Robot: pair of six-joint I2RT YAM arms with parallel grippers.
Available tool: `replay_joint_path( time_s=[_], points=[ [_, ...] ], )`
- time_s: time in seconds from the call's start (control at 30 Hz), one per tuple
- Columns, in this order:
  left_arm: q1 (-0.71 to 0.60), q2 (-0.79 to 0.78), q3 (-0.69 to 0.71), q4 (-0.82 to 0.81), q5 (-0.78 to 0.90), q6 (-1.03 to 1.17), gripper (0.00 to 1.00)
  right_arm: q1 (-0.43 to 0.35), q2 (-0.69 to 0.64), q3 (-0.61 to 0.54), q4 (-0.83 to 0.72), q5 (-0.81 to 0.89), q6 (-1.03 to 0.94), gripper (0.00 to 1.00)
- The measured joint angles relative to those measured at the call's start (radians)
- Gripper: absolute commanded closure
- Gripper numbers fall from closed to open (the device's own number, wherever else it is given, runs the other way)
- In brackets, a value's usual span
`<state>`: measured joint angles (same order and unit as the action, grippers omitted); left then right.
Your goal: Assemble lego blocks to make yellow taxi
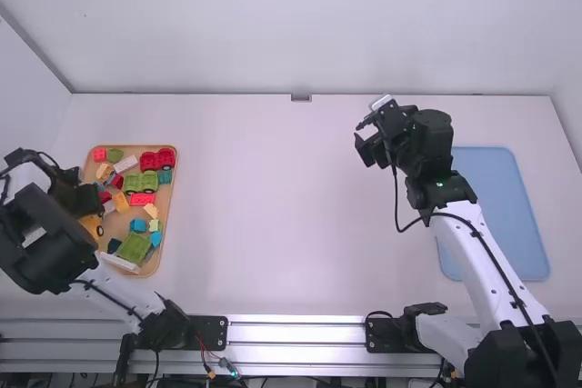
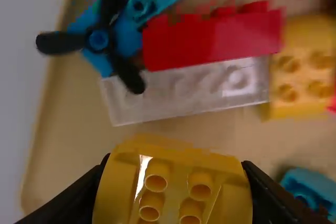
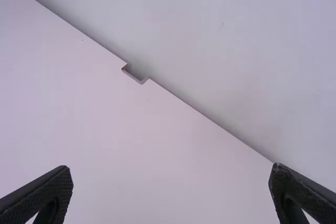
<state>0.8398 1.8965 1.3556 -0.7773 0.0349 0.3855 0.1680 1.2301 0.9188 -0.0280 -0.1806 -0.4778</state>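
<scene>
No text, label, brand, number or sign can be read in any of the three views.

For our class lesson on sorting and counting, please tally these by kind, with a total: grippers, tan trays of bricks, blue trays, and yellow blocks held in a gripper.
Grippers: 2 (left gripper, right gripper)
Tan trays of bricks: 1 (tan tray)
Blue trays: 1 (blue tray)
Held yellow blocks: 1 (yellow block)
Total: 5
</scene>
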Motion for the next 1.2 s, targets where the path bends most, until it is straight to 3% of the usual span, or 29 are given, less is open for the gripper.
replay_joint_path(
  time_s=[0.3, 0.5, 0.6, 0.73, 0.9, 1.03, 1.2],
  points=[
    [-0.292, 0.000, 0.082, -0.008, 0.117, 0.026, 0.73, 0.000, 0.000, 0.000, -0.001, 0.000, 0.000, 0.01],
    [-0.640, 0.000, 0.082, -0.005, 0.139, 0.138, 0.84, 0.000, 0.000, 0.000, -0.016, 0.000, 0.001, 0.01],
    [-0.823, 0.000, 0.082, -0.035, 0.152, 0.216, 0.84, 0.000, 0.000, 0.000, -0.027, 0.000, 0.000, 0.01],
    [-1.025, 0.000, 0.082, -0.049, 0.165, 0.306, 0.77, 0.000, 0.000, 0.000, -0.039, 0.000, 0.001, 0.01],
    [-1.283, 0.005, 0.061, 0.018, 0.138, 0.361, 0.76, 0.000, 0.000, 0.000, -0.043, 0.000, 0.000, 0.01],
    [-1.416, 0.005, -0.005, 0.082, 0.087, 0.372, 0.67, 0.000, 0.000, 0.000, -0.043, 0.000, 0.000, 0.01],
    [-1.538, 0.011, -0.117, 0.199, 0.034, 0.333, 0.71, -0.014, 0.000, 0.000, -0.053, 0.001, 0.000, 0.01]
  ],
)
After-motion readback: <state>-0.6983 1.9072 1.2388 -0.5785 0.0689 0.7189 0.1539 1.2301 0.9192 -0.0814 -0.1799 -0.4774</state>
